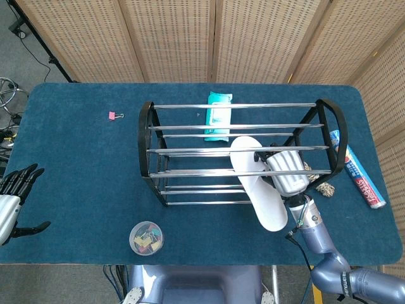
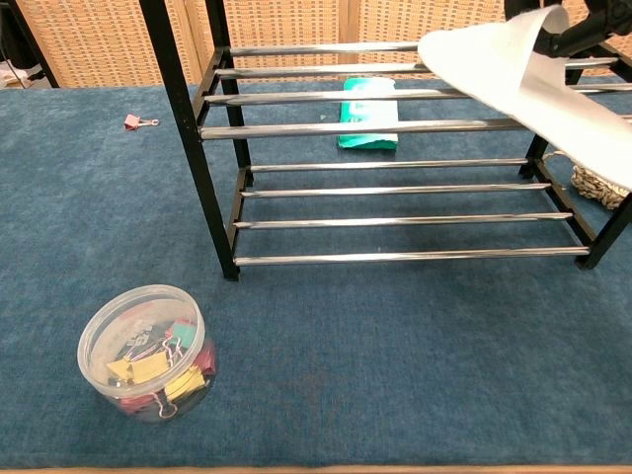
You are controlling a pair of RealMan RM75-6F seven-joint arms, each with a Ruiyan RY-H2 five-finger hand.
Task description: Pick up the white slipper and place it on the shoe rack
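Note:
My right hand (image 1: 288, 172) holds the white slipper (image 1: 255, 183) inside the right part of the black and chrome shoe rack (image 1: 190, 151). The slipper's toe lies beneath the rack's top bars and its heel sticks out past the rack's front toward me. In the chest view the white slipper (image 2: 528, 89) slants down to the right across the shoe rack (image 2: 395, 128), with only dark fingertips (image 2: 583, 25) of the right hand showing above it. My left hand (image 1: 14, 197) hovers at the table's left edge with fingers apart and nothing in it.
A clear tub of binder clips (image 1: 146, 237) stands in front of the rack's left end. A teal packet (image 1: 218, 115) lies under the rack's far side. A pink clip (image 1: 114, 115) lies far left. A rolled packet (image 1: 358, 168) and a rope knot (image 1: 325, 189) lie right of the rack.

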